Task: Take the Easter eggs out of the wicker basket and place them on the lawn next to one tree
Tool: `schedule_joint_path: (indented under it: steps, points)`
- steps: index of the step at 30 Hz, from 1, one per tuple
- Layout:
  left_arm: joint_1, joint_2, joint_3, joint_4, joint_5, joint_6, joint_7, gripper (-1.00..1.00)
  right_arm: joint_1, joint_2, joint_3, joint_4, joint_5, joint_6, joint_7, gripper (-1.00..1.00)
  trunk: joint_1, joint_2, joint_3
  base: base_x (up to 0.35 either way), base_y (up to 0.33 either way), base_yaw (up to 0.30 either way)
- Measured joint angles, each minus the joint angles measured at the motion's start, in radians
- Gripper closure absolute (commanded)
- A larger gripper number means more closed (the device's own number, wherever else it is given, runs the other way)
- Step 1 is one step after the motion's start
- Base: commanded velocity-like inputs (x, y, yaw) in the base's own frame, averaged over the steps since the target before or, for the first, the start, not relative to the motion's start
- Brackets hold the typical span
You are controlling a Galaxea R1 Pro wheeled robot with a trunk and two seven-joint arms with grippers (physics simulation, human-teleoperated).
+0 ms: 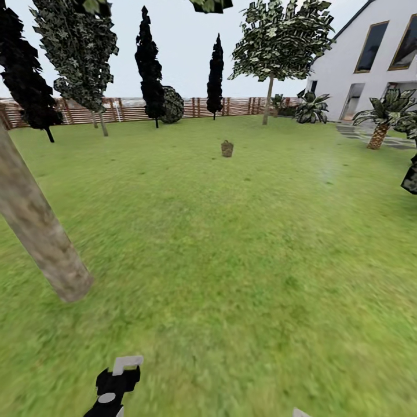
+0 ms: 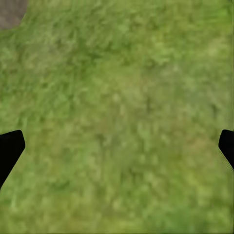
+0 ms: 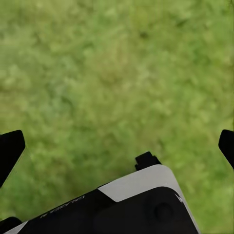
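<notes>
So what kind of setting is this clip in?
A simulated back garden, it seems: a wide lawn, a slatted wooden fence behind trees, and a white house at the right. A small wicker basket sits mid-lawn.

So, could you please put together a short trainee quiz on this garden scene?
1. True or false: the small brown woven wicker basket stands on the mottled green lawn.
2. Nearest the camera is: A) the thick grey-brown tree trunk, B) the scaly-trunked short palm, C) the brown slatted wooden fence.
3. What does the left end effector hold between its black fingertips?

Key: 1 true; 2 A; 3 nothing, just grass beyond.
</notes>
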Motion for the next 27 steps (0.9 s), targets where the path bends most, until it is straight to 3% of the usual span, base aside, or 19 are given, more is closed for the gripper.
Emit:
schedule_joint_path:
  steps: [27]
  points:
    - [0.000,0.000,0.000,0.000,0.000,0.000,0.000,-1.00,0.000,0.000,0.000,0.000,0.000,0.000,0.000,-1.00,0.000,0.000,0.000,0.330,0.000,0.000]
